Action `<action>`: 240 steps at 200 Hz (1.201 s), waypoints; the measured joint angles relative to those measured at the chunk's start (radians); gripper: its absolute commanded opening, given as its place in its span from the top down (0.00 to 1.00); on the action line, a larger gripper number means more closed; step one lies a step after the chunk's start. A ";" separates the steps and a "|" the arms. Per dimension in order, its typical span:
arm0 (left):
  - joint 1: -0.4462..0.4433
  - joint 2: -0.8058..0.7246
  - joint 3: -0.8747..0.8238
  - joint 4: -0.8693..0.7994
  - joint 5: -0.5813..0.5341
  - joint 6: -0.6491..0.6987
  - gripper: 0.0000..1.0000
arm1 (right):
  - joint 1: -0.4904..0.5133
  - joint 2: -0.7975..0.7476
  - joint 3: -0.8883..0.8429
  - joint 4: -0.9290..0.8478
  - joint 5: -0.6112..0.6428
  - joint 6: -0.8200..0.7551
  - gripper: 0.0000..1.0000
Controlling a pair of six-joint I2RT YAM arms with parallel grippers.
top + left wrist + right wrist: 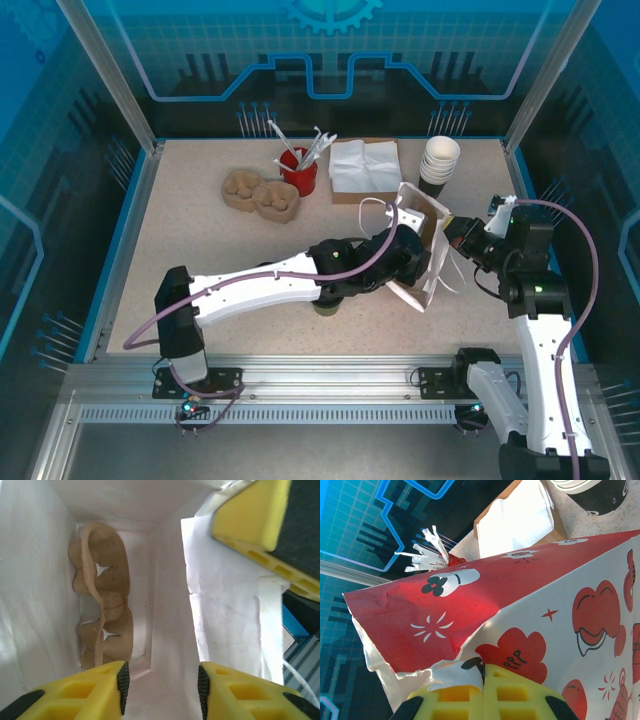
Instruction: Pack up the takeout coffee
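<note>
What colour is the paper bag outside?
The paper bag is red and white; right wrist view shows it best.

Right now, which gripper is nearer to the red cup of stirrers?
Left. The left gripper is in the mouth of the bag, right of the red cup; the right gripper pinches the bag's rim, farther right.

Bright, even light; soft shadows; left wrist view washed-out.
</note>
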 measured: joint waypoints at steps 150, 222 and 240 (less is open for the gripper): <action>0.066 0.179 0.152 -0.175 0.032 -0.057 0.71 | 0.000 0.004 0.073 -0.137 -0.065 0.026 1.00; 0.066 0.205 0.085 -0.167 0.044 -0.105 0.71 | 0.000 -0.025 0.068 -0.111 -0.080 0.026 1.00; 0.067 0.210 0.067 -0.158 0.049 -0.107 0.71 | 0.000 -0.029 0.064 -0.102 -0.089 0.025 1.00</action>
